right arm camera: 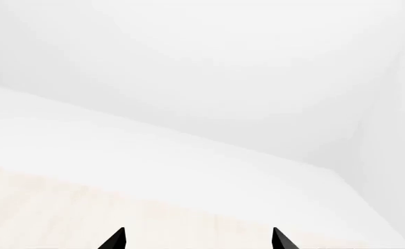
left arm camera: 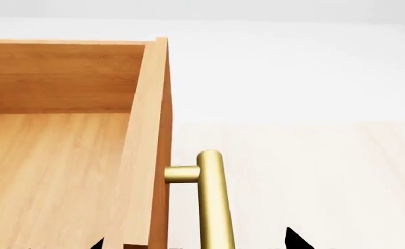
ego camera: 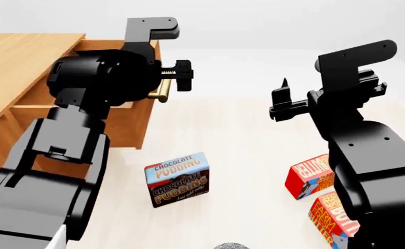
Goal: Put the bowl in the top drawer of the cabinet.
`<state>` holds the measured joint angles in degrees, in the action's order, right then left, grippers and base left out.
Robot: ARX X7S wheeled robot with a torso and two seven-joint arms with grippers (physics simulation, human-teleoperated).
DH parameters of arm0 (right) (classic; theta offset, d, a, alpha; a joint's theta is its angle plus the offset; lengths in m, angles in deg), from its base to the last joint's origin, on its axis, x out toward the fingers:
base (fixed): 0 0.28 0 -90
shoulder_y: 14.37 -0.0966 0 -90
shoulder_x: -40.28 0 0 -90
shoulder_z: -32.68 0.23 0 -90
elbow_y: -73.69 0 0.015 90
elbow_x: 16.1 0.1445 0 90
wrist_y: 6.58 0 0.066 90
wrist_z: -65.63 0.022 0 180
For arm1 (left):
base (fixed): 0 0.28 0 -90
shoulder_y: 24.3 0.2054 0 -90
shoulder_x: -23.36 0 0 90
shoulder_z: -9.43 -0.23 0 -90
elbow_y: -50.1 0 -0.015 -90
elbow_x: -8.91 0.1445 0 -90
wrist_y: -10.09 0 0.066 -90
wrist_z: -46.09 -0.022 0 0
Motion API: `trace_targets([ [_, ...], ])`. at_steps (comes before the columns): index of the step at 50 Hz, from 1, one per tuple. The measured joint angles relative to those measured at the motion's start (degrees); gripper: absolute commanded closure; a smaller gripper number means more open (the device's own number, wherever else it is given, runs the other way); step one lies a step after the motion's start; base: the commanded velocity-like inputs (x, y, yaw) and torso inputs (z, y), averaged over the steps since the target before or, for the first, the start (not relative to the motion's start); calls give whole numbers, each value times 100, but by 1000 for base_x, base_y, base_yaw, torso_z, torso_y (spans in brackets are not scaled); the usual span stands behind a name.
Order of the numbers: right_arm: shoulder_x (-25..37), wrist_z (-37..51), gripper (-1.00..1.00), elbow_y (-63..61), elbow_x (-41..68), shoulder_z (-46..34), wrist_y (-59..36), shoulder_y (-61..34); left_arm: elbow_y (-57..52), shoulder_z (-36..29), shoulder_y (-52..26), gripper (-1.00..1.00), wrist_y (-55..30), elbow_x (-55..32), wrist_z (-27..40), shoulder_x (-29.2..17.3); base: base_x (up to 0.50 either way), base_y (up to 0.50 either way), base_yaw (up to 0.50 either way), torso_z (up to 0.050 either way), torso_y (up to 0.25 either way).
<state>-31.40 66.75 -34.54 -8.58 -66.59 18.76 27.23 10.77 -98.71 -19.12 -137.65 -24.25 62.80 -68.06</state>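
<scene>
The cabinet (ego camera: 22, 67) filled the head view's left, its top drawer (left arm camera: 57, 155) pulled out, with bare pale floor (ego camera: 244, 135) beyond the drawer's front edge. The left wrist view showed the drawer's bare wooden inside and the brass handle (left arm camera: 213, 202) standing clear of the front. The left gripper (left arm camera: 196, 244) sat spread, one fingertip on each side of that handle, gripping nothing. The right gripper (right arm camera: 199, 239) hung open over floor, holding nothing. A pudding box (ego camera: 178, 179) lay mid-floor. The bowl (ego camera: 231, 246) barely showed, low at the head view's bottom edge.
</scene>
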Motion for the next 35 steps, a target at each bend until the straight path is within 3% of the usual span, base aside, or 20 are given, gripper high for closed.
trace_targets([
  [15, 1, 34, -100, 82, 0, -34, 57, 18, -459, -49, 161, -100, -154, -778, 585, -41, 0, 0, 0, 0, 1],
  [35, -53, 127, -100, 287, -28, -97, 212, 21, -1241, -63, 648, -100, 256, -1914, 1546, -266, 0, 0, 0, 0, 0],
])
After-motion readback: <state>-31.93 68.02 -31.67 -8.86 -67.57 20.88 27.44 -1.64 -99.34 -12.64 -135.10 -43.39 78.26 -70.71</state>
